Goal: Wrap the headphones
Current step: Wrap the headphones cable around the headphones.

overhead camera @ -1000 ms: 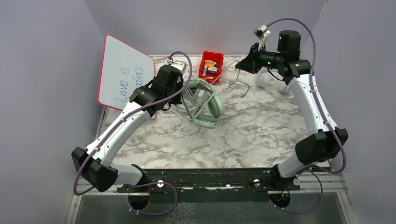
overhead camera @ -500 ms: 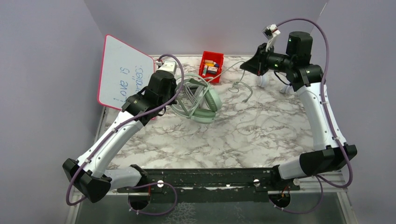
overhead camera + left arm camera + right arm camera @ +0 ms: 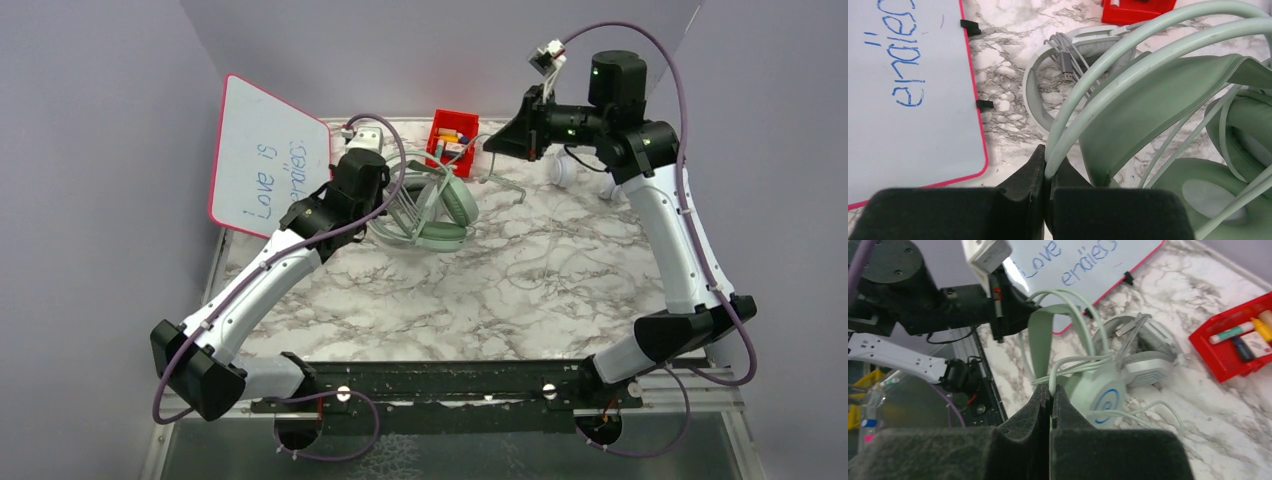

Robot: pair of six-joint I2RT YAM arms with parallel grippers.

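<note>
Right gripper (image 3: 1049,390) swung left, pinched closed on thin mint cable (image 3: 1054,371); left gripper (image 3: 1047,167) clamped headband of mint-green over-ear headset (image 3: 1148,100). Winding probably needed steady cable tension.

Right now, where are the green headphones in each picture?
Top external: green headphones left of centre, in the upper half.
Left wrist: green headphones fill the right half.
Right wrist: green headphones in the middle.
Shared landmark: the pink-edged whiteboard, at the left in the top external and left wrist views, at the top in the right wrist view.
</note>
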